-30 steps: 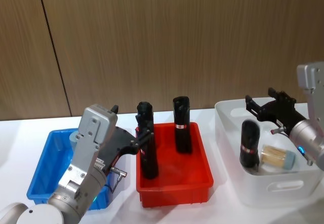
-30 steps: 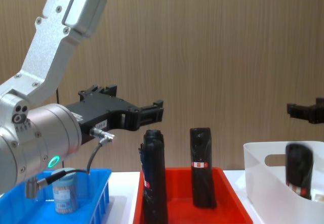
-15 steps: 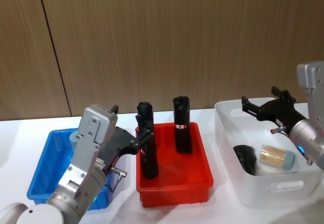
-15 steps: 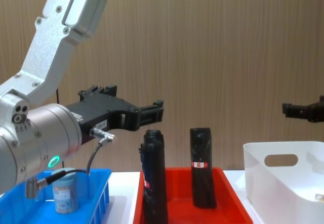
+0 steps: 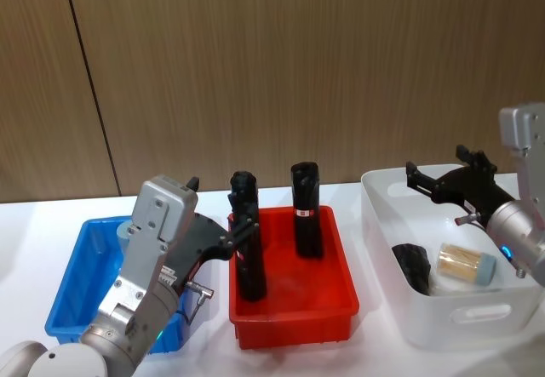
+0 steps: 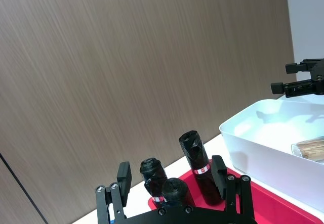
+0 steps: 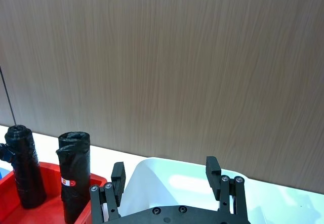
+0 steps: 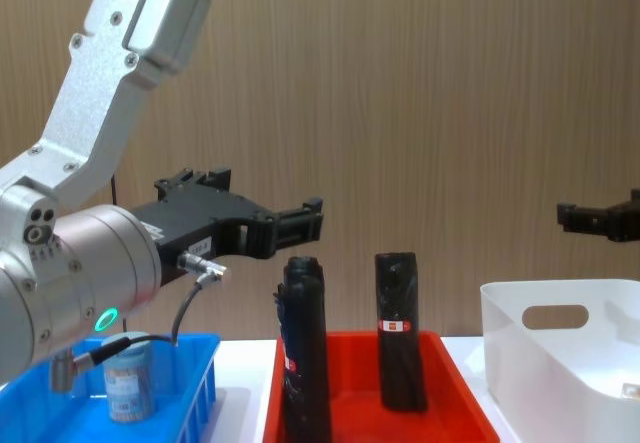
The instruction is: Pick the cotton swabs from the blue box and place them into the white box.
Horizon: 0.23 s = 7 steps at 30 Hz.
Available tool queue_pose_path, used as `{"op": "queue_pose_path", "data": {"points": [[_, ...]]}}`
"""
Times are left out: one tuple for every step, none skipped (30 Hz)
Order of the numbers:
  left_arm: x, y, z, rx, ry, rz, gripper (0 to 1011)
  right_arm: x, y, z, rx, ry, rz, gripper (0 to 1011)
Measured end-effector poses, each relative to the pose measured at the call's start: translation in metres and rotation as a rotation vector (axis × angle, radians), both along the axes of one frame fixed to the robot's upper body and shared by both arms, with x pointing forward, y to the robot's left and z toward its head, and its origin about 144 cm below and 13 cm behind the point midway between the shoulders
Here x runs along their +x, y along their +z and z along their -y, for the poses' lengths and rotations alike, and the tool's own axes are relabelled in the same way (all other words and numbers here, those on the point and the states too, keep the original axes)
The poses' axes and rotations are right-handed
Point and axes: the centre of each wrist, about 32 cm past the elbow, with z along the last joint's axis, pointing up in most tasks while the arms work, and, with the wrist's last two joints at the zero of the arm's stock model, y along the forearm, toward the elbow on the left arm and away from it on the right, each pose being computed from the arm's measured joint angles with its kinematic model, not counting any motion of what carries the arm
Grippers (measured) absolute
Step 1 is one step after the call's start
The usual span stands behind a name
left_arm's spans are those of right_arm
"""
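Red-white labels on black cylinders, unreadable

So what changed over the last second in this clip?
The black cylinder in the white box tipped over: a second ago it stood upright, now it lies on the floor beside the cotton swabs jar. The right hand, open above the box, shifted slightly. The left hand, the red crate with its three cylinders and the blue box stayed put.
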Motion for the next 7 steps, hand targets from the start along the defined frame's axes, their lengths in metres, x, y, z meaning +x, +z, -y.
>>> {"op": "queue_pose_path", "data": {"points": [[0.0000,0.0000,0.0000,0.000,0.000,0.000,1004,0.0000,0.0001,0.0000,0.000,0.000,0.000,1002],[0.0000,0.0000,0.0000,0.000,0.000,0.000,1004,0.0000,0.0001,0.0000,0.000,0.000,0.000,1002],[0.0000,0.0000,0.0000,0.000,0.000,0.000,1004,0.0000,0.0001,0.0000,0.000,0.000,0.000,1002],[0.0000,0.0000,0.0000,0.000,0.000,0.000,1004,0.0000,0.0001,0.0000,0.000,0.000,0.000,1002],[0.0000,0.0000,0.0000,0.000,0.000,0.000,1004,0.0000,0.0002,0.0000,0.000,0.001,0.000,1002],[0.0000,0.0000,0.0000,0.000,0.000,0.000,1004,0.0000,0.0002,-0.0001,-0.001,0.001,0.001,1002],[0.0000,0.0000,0.0000,0.000,0.000,0.000,1004,0.0000,0.0002,-0.0001,-0.001,0.001,0.001,1002]]}}
